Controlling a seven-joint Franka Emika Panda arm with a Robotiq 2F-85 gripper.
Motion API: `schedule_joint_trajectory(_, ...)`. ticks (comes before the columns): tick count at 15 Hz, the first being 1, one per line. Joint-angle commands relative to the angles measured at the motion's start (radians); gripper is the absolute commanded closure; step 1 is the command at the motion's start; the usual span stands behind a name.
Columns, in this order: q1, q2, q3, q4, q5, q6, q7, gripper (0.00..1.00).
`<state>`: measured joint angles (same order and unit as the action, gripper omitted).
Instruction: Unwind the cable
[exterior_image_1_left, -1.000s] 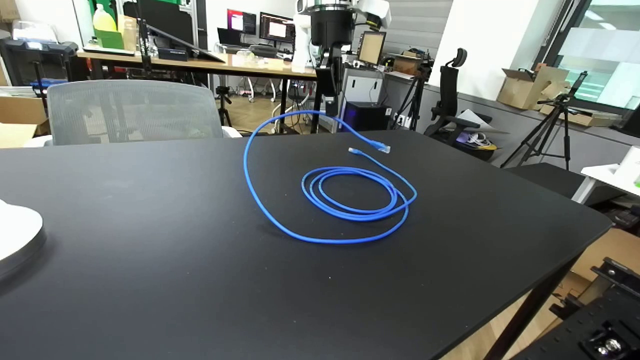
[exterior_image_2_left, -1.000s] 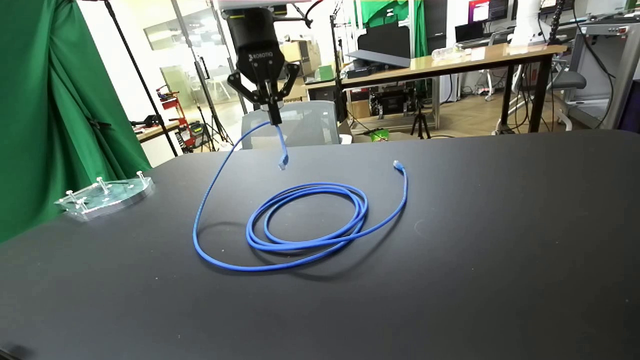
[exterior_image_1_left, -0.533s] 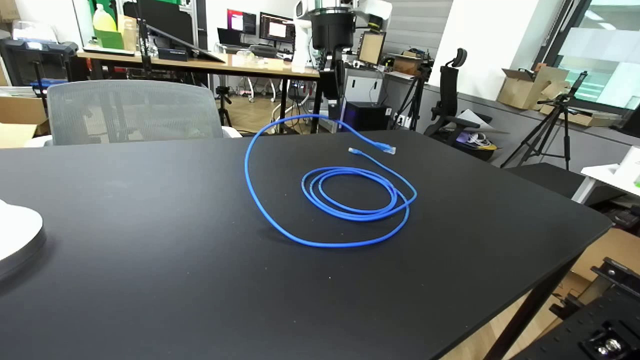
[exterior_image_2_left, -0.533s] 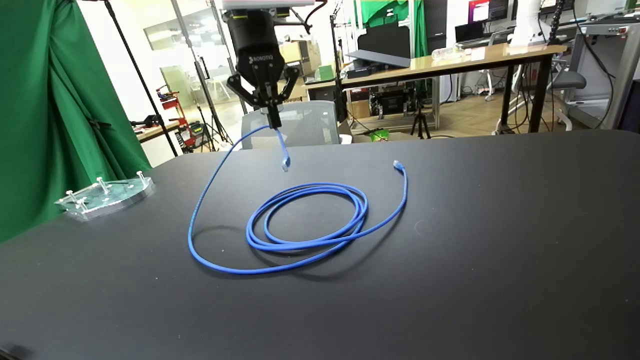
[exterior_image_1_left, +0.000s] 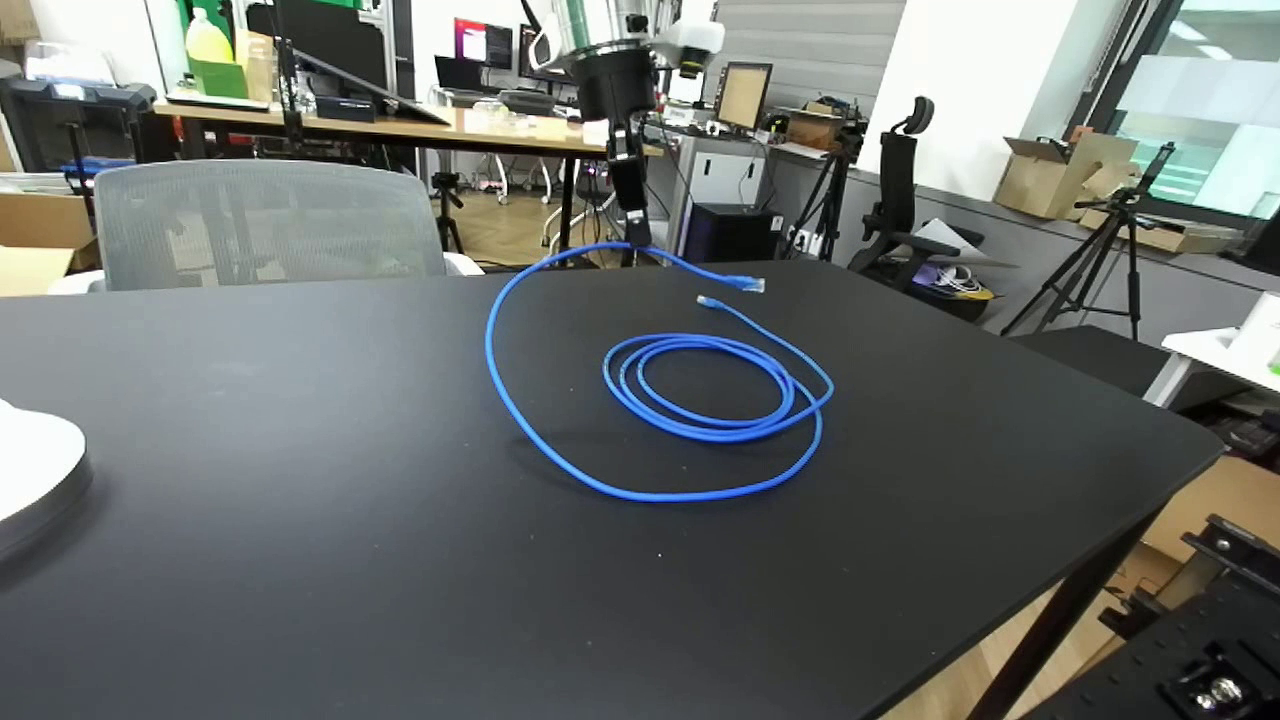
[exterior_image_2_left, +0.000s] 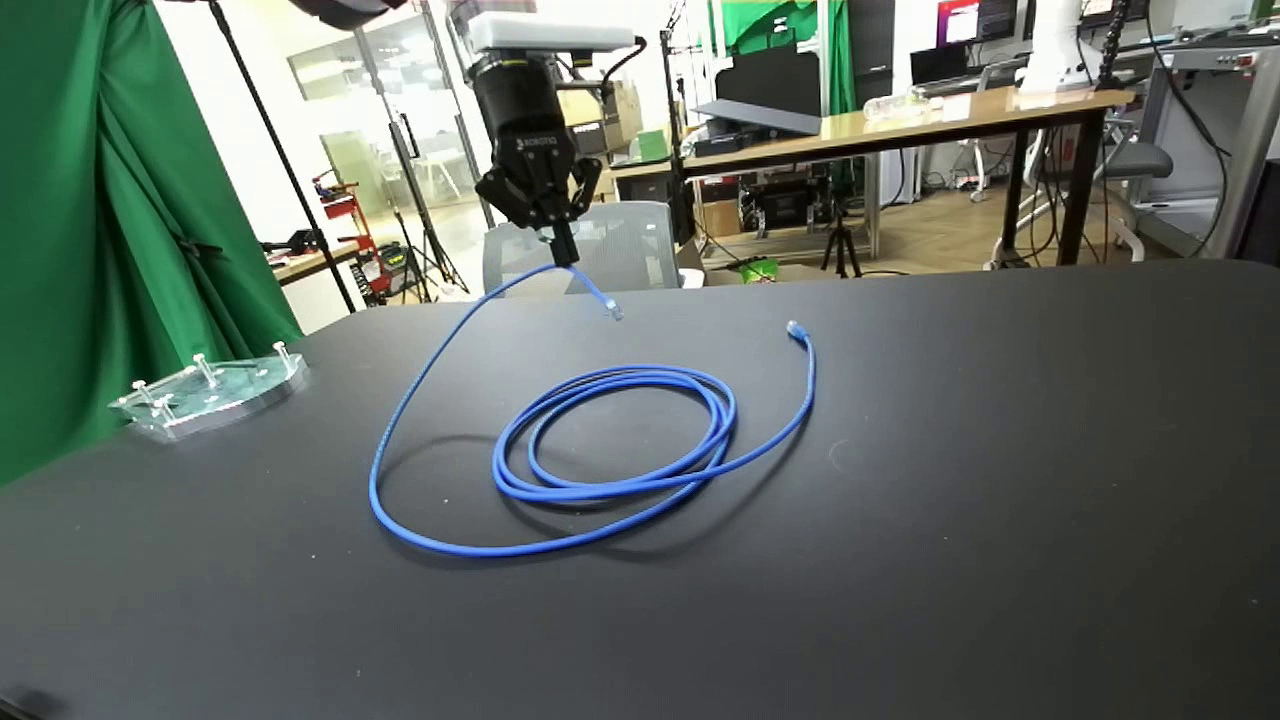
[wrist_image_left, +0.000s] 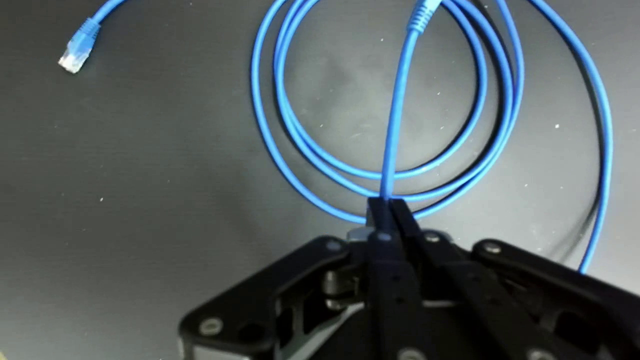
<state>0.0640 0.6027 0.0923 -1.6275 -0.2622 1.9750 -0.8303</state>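
Observation:
The bright blue cable (exterior_image_1_left: 655, 497) lies on the black table in several round loops (exterior_image_2_left: 600, 490). My gripper (exterior_image_2_left: 566, 258) is shut on the cable a short way behind one plug (exterior_image_2_left: 613, 310) and holds that end above the table. It shows in both exterior views; in an exterior view the fingertips (exterior_image_1_left: 638, 240) are by the table's far edge. From the fingers, one wide arc of cable runs down to the table, outside the coil. In the wrist view the cable (wrist_image_left: 395, 115) sticks out between the fingertips (wrist_image_left: 389, 202). The other plug (wrist_image_left: 79, 47) lies free beside the coil.
The black table (exterior_image_1_left: 400, 600) carries the coil. A clear plate with upright bolts (exterior_image_2_left: 215, 395) stands near the green curtain. A white rounded object (exterior_image_1_left: 40, 465) is at the view's left edge. A grey mesh chair (exterior_image_1_left: 270, 220) stands behind the table.
My gripper has tilted and come down a little, still holding the cable. The held plug has swung sideways. The wide arc on the table has spread slightly outward; the inner loops have not moved.

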Motion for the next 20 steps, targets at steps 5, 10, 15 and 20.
schedule_joint_trajectory(5,0.007,0.203,0.029,0.282,0.084,0.056,0.045,0.99)
schedule_joint_trajectory(10,0.013,0.292,0.023,0.379,0.118,0.099,0.087,0.99)
schedule_joint_trajectory(15,0.015,0.362,0.023,0.462,0.124,0.074,0.107,0.71)
schedule_joint_trajectory(20,0.015,0.361,0.021,0.474,0.126,0.024,0.115,0.38)
